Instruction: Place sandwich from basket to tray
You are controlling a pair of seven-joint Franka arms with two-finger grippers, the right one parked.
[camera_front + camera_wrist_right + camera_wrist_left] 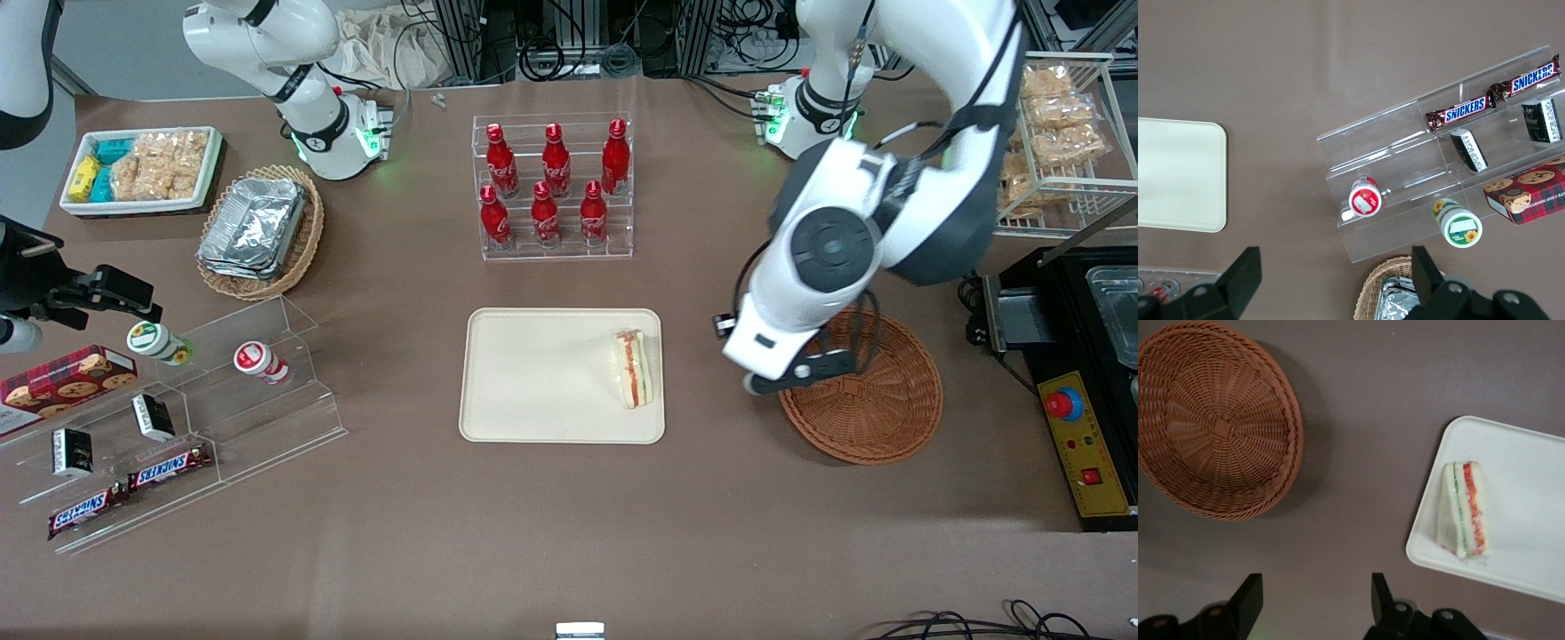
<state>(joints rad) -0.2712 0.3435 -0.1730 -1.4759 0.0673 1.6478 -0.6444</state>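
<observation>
With their two dark fingers (1248,600) spread wide and nothing between them, the jaws of the left gripper (1313,603) hang released above the bare brown counter (569,533), over the strip between the basket (876,400) and the tray (533,373). The white forearm slants down over the basket's rim nearest the tray, its large round joint raised above the basket and the upper arm running back toward the base at the counter's edge farthest from the front camera.

The sandwich (633,368) lies on the tray, close to the rim nearest the basket, its red and green filling stripes showing along its length. In the wrist view it sits just inside the tray's corner (1438,547), well apart from the reddish-brown wicker basket (1215,420), which holds nothing.

Farther from the front camera than the tray, a clear tiered rack (556,187) carries six red bottles (544,213) with white script that cannot be read with certainty. Toward the parked arm's end of the counter, a clear stepped stand (222,391) holds two bars marked SNICKERS (164,467), two small dark packets, two capped cups standing upright and a red plaid box (67,378) picturing cookies. Near it stand a paler wicker basket of foil trays (258,233) and a white tray of snack packets (142,169).
</observation>
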